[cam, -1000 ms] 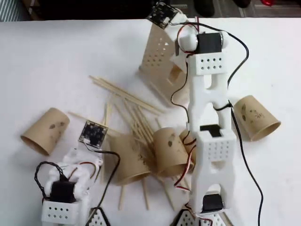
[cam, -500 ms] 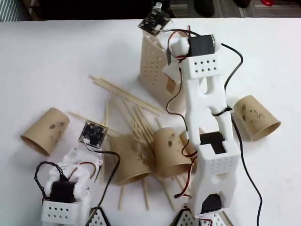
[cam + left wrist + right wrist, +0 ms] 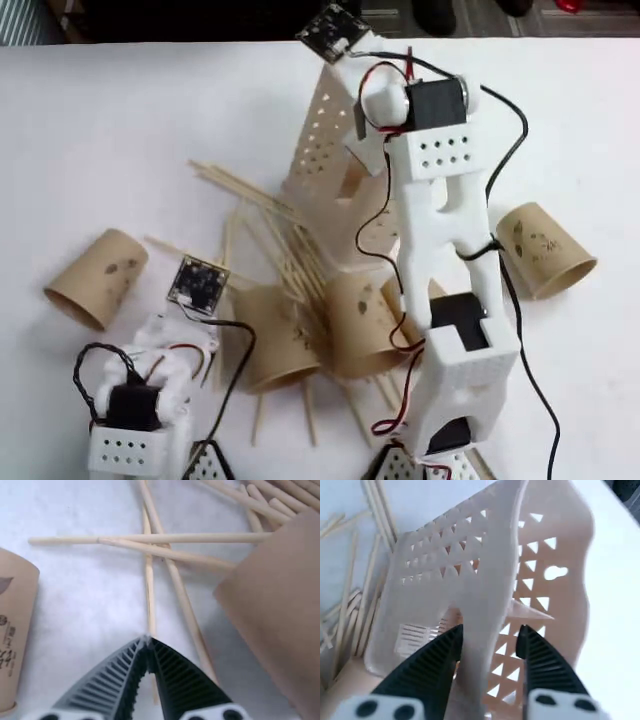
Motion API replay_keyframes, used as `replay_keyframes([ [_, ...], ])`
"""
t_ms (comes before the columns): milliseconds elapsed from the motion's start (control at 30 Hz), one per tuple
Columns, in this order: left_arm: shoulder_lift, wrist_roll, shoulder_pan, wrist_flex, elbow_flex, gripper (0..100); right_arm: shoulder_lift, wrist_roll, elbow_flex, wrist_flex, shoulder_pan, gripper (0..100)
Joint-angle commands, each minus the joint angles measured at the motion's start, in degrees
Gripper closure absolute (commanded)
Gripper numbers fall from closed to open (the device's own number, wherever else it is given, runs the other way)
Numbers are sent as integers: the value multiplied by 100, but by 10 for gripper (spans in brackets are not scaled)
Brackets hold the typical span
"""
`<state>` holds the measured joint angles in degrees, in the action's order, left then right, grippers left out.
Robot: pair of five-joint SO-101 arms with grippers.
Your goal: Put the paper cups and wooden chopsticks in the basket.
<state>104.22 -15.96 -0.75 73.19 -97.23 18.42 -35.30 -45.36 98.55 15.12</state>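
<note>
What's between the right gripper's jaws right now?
One perforated wall of the basket, with the jaws of the right gripper set on either side of it. Nothing else sits in that gap. The right wrist view shows this.

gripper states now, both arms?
Left gripper: closed, holding nothing.
Right gripper: closed on the basket wall.

Brown paper cups (image 3: 97,277) lie sideways mid-table among scattered wooden chopsticks (image 3: 298,262); the cream basket (image 3: 322,130) (perforated) tilts near the far edge.

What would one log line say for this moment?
right gripper: clamped on basket wall, basket tipped | left gripper: shut over chopsticks | cups: lying on table
</note>
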Motion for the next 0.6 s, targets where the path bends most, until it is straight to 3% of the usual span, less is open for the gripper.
replay_keyframes([
  [0, 22, -44, -40, 26, 26, 973, -374, 79, 343, -4, 101, 772],
  [367, 22, -44, -40, 26, 26, 973, -391, 26, 651, -110, 84, 947],
  [567, 22, -44, -40, 26, 26, 973, -391, -1160, 642, -189, -163, 980],
])
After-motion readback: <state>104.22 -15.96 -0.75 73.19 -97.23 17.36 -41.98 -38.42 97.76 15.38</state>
